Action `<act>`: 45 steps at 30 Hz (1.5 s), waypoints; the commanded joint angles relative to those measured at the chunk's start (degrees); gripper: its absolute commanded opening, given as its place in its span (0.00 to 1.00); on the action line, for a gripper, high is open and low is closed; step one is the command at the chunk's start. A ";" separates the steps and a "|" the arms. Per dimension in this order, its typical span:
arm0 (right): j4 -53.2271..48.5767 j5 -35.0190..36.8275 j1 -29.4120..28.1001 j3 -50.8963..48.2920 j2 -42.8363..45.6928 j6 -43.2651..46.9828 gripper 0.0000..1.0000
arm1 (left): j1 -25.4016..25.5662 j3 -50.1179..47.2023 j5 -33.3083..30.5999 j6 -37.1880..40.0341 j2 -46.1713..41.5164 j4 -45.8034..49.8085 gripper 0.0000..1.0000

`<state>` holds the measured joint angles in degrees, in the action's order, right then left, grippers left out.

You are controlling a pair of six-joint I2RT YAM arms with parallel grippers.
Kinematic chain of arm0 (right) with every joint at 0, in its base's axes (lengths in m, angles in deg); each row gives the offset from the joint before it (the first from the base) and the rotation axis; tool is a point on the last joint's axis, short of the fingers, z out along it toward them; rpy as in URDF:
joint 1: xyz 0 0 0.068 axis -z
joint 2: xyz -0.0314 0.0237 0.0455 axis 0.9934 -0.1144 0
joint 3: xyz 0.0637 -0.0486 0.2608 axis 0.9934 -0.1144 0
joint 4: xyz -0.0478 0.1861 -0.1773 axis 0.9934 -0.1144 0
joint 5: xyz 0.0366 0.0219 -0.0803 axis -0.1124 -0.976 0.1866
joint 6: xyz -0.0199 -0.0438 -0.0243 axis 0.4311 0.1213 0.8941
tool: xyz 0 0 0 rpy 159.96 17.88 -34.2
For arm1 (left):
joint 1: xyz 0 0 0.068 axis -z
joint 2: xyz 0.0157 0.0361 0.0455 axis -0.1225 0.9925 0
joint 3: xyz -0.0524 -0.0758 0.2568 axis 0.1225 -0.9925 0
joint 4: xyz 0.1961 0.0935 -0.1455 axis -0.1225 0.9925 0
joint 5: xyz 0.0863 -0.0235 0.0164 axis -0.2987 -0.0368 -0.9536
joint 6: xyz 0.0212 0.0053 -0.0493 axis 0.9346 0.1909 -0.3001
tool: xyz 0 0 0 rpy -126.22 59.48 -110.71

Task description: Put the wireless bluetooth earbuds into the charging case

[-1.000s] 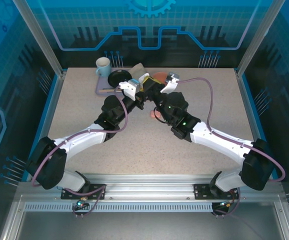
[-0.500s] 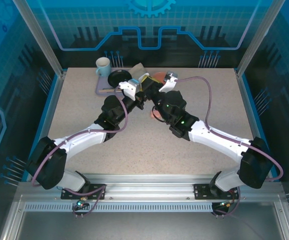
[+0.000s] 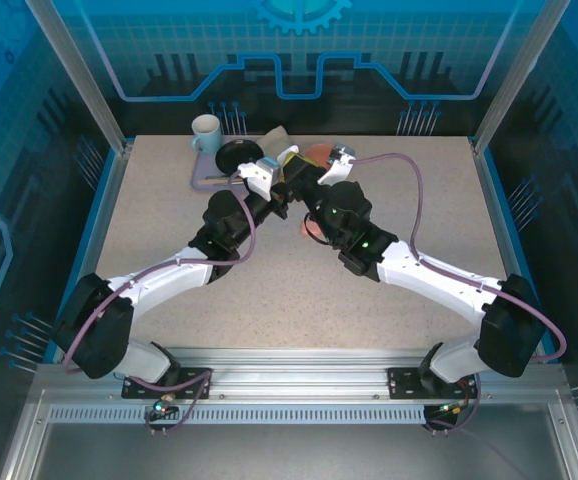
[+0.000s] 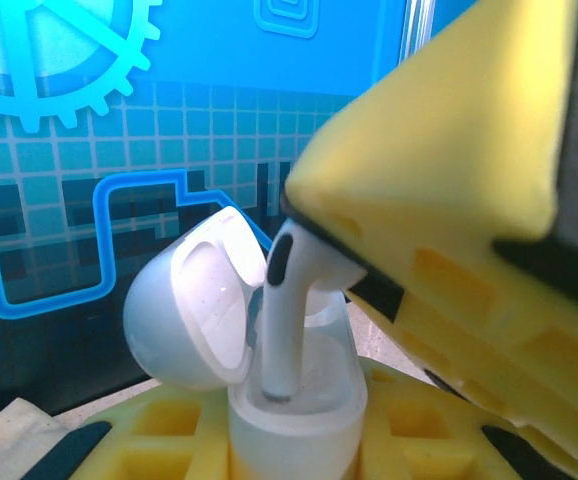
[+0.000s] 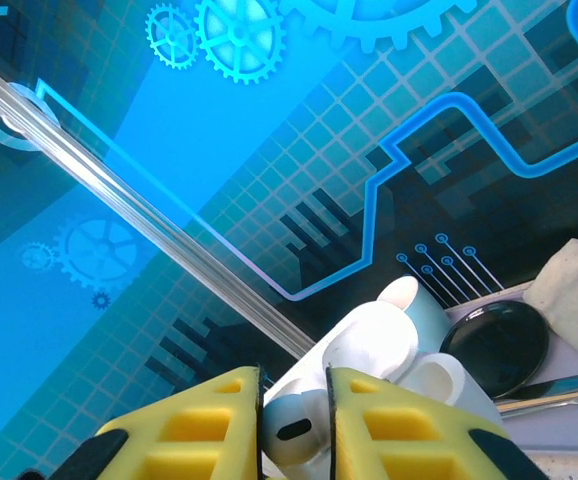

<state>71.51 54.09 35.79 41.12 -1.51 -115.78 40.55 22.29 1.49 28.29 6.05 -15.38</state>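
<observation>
Left gripper (image 4: 294, 462) is pressed in on the base of the white case (image 4: 304, 395) and holds it upright, with the lid swung open to the left. At the case mouth a white earbud (image 4: 281, 320) stands nearly upright. Its stem tip is just inside the opening and its head is well above the rim. To the right of the case, my right gripper (image 5: 294, 405) pinches that earbud by the head, fingers close together.

I judge the step in hand to be seating this white bud. It has entered the case but is not yet down. I cannot tell whether another bud already sits in the case, since the inside is mostly hidden.

Next I need a short, straight push down along the stem's line with the case kept steady. I should let go only once the head sits flush. A tilt could jam the stem against the rim.
</observation>
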 commanded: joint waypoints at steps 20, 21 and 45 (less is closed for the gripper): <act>-5.01 -2.07 -0.07 1.97 -0.92 0.36 0.34 | 0.45 2.41 -0.37 0.44 0.21 -2.38 0.00; -5.28 -2.07 0.13 2.05 -0.75 0.33 0.38 | 0.44 2.35 -0.36 0.44 0.23 -2.42 0.00; -53.81 -3.07 17.23 1.22 21.02 -2.94 0.80 | 0.25 -4.19 -0.90 5.09 -7.77 2.15 0.00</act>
<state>34.99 51.49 51.55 42.63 21.02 -115.93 40.53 19.19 1.04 31.30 0.89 -13.50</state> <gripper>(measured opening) 0.794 0.238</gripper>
